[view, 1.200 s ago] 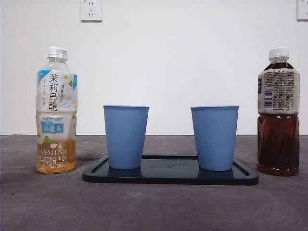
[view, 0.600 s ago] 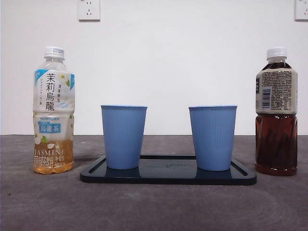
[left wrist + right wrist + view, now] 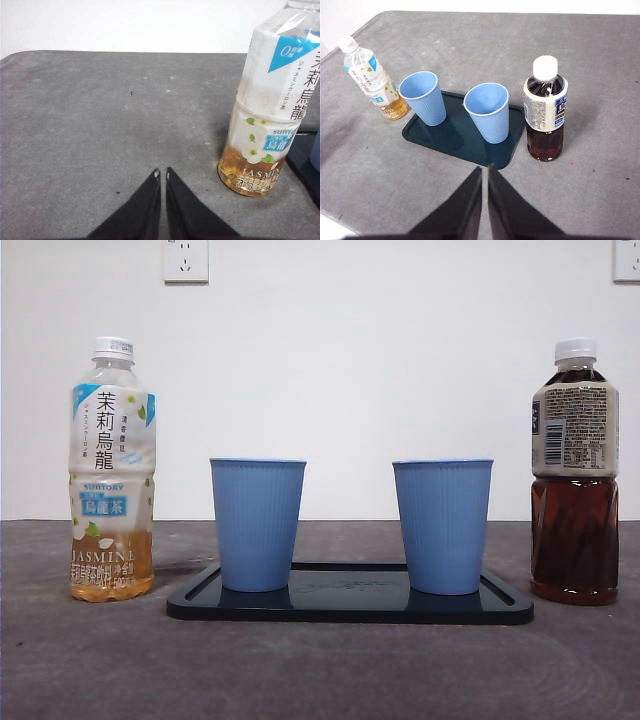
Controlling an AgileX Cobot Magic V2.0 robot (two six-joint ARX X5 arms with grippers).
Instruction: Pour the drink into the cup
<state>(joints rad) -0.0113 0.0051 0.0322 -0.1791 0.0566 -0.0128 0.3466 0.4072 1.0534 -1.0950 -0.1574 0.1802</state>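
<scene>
Left end effector (image 3: pixel 161 174) hovers low over the bare table (image 3: pixel 100 125), jaws pressed together, with the jasmine bottle (image 3: pixel 267 110) standing near it. Right end effector (image 3: pixel 484 171) hangs high above the table's near side, jaws likewise pressed together, holding nothing. Two blue cups (image 3: pixel 257 524) (image 3: pixel 442 526) stand upright on a dark tray (image 3: pixel 350 605). Left of the tray stands the jasmine bottle, right of it the dark tea bottle (image 3: pixel 574 475), both capped.

Plain white wall (image 3: pixel 380 360), 2 wall sockets (image 3: pixel 185 260) near top edge, possibly felt-covered grey table (image 3: pixel 320 670)
</scene>
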